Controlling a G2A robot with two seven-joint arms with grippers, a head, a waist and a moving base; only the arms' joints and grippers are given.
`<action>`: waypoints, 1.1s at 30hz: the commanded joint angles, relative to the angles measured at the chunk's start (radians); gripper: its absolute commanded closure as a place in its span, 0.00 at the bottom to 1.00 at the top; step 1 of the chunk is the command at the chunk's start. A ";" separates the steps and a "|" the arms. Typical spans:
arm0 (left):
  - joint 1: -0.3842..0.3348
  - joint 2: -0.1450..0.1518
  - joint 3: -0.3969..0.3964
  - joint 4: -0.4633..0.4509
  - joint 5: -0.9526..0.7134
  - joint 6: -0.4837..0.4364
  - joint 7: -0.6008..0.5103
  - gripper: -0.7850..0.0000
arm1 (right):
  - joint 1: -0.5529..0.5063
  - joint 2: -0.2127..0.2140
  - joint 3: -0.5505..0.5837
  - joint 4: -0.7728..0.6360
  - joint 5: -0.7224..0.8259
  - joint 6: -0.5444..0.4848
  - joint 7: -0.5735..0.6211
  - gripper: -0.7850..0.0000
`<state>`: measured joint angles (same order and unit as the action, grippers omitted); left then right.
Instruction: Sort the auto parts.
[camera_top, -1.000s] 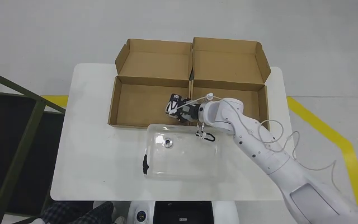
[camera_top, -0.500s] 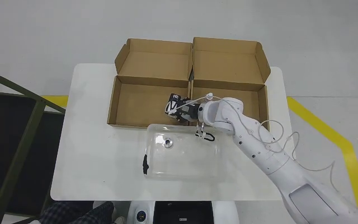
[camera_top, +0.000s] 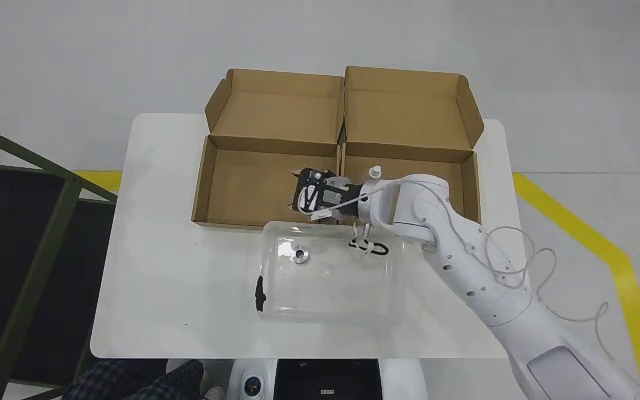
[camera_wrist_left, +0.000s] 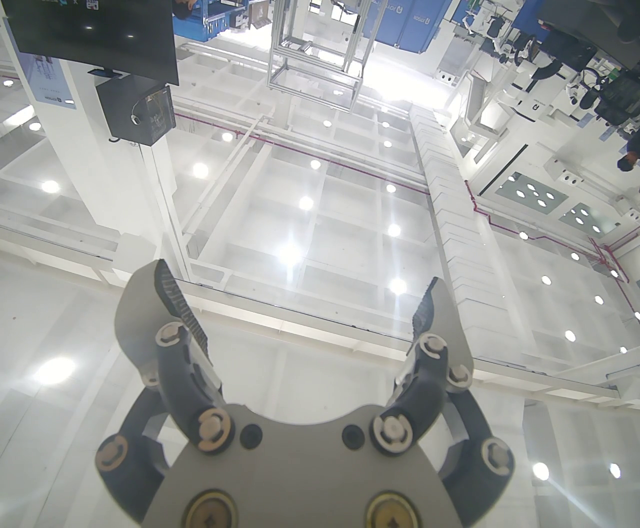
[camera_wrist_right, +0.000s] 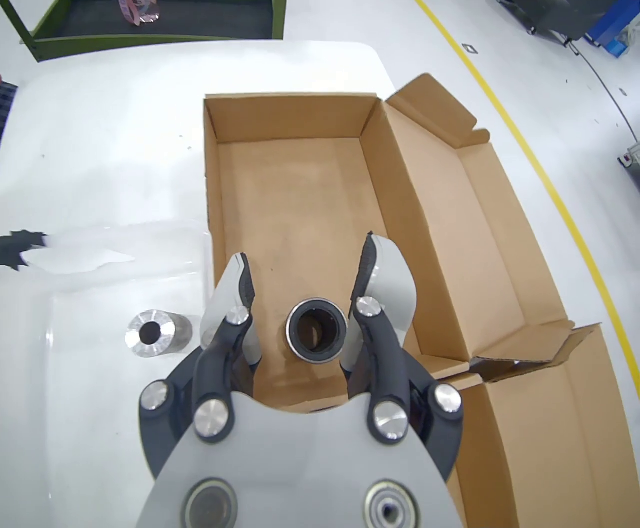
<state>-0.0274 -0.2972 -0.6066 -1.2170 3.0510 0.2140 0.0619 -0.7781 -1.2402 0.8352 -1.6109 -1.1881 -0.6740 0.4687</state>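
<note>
Between the spread, empty fingers of the right gripper (camera_wrist_right: 306, 252), on the floor of the cardboard box (camera_wrist_right: 300, 190): one black bearing ring (camera_wrist_right: 316, 336), ungripped; risk, a pad brushing and rolling it on any skewed move, or the wall-side finger snagging cardboard.

Locate the white table (camera_top: 160, 300); its corners are rounded. On its left you find a green frame (camera_top: 50, 265) around a dark surface (camera_top: 25, 240). On its right a yellow line (camera_top: 572, 218) runs diagonally across the grey floor (camera_top: 100, 60). In the left wrist view you see a ceiling (camera_wrist_left: 350, 200) with round lights (camera_wrist_left: 305, 202), a black screen (camera_wrist_left: 95, 35) and a metal frame (camera_wrist_left: 315, 65).
</note>
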 joint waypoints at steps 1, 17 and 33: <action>0.000 0.000 0.000 0.000 0.000 0.000 0.000 0.00 | -0.024 0.005 0.008 -0.043 0.004 -0.020 0.004 0.51; 0.000 0.000 0.000 0.000 0.000 0.000 0.000 0.00 | -0.243 0.054 0.037 -0.248 -0.081 -0.145 0.048 0.47; 0.000 0.000 0.000 0.000 0.000 0.000 0.000 0.00 | -0.271 0.058 -0.006 -0.157 -0.255 -0.131 -0.042 0.40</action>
<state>-0.0274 -0.2972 -0.6066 -1.2170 3.0510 0.2140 0.0619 -1.0503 -1.1814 0.8318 -1.7759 -1.4416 -0.8067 0.4311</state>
